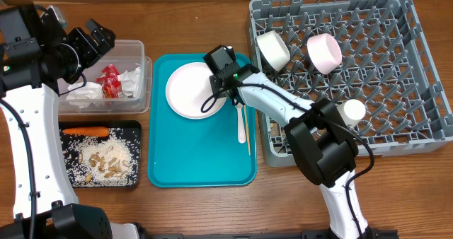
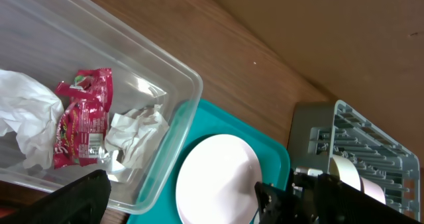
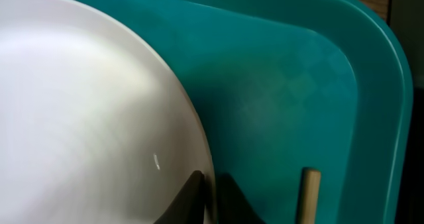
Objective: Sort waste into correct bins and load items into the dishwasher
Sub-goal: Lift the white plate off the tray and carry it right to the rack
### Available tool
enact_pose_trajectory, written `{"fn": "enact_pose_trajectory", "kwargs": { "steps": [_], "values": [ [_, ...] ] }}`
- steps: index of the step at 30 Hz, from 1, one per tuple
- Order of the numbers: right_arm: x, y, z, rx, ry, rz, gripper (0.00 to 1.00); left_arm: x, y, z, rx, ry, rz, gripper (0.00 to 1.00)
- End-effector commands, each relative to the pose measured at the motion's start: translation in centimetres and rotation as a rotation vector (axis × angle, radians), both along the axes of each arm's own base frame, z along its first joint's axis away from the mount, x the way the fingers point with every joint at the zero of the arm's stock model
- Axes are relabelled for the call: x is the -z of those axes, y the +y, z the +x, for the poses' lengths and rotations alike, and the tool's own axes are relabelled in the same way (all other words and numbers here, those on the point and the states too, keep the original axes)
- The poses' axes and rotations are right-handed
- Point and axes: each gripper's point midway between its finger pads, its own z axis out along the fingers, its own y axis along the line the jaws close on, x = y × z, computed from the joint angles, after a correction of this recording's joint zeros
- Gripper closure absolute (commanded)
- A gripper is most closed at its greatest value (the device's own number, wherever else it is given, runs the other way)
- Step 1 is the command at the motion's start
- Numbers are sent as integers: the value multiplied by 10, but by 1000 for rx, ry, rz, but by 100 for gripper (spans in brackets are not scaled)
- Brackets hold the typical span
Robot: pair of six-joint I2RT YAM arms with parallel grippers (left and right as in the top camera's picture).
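Wooden tabletop (image 1: 202,211) from overhead, teal tray (image 1: 198,154) dead centre. Waste side looking sorted already: red wrapper (image 1: 110,81) and white napkins (image 1: 134,76) in the clear tub (image 1: 139,55) at upper left, carrot (image 1: 85,131) and rice scraps (image 1: 106,161) in the black tray (image 1: 136,129) at lower left. So on to the loading step, by the look of it.

Right jaws pinched onto the right-hand rim of the white plate (image 1: 187,90), lying flat at the upper left of the teal tray. Wrist view: one dark tip over the rim, the other just beside it, close together. Left jaws spread wide over the clear tub, holding nothing.

Next move, best guess: lift the plate clear without dragging the fork (image 1: 241,129) and wooden stick (image 1: 248,146) lying just to its right. Then swing over to the grey rack (image 1: 425,69) at upper right, tip it on edge and slot it between pegs in a free row. Thin rim grip, so probably worth going slow to avoid a slip.

Head count:
- one plate
- two bowls in the rack, a white bowl (image 1: 272,49) and a pink bowl (image 1: 324,53)
- one small white cup (image 1: 352,111) in the rack near its lower edge
- one fork, one stick, one wrapper, one carrot
- napkins maybe two or three wads, hard to tell
- scraps way past counting
- two bins, one rack, one teal tray
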Motion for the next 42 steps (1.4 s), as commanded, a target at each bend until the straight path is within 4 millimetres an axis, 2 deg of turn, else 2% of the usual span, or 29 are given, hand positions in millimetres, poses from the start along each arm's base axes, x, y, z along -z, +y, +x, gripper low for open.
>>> {"fn": "enact_pose_trajectory", "kwargs": {
  "steps": [1, 2, 5, 8, 13, 18, 27, 31, 37, 42],
  "values": [
    [-11, 4, 8, 3, -29, 22, 93, -17, -1, -1, 0, -42, -5, 0],
    [-13, 5, 9, 3, -33, 25, 96, -17, -1, -1, 0, -42, -5, 0],
    [-22, 6, 10, 3, -48, 37, 96, -18, -1, -1, 0, -42, -4, 0],
    [-38, 10, 10, -6, -63, 68, 96, -17, -1, -1, 0, -42, -4, 0],
    [-73, 27, 0, -68, -55, 185, 96, -17, -1, -1, 0, -42, -5, 0],
    [-118, 33, -11, -109, -78, 268, 96, -17, -1, -1, 0, -42, -4, 0],
    [-208, 8, -34, -109, -172, 316, 96, -17, -1, -1, 0, -42, -5, 0],
    [-245, -26, -37, -51, -236, 308, 96, -17, -1, -1, 0, -42, -4, 0],
    [-302, -125, -30, 164, -426, 144, 96, -17, -1, -1, 0, -42, -4, 0],
    [-327, -194, -29, 200, -519, -117, 96, -17, -1, -1, 0, -42, -5, 0]
  ]
}}
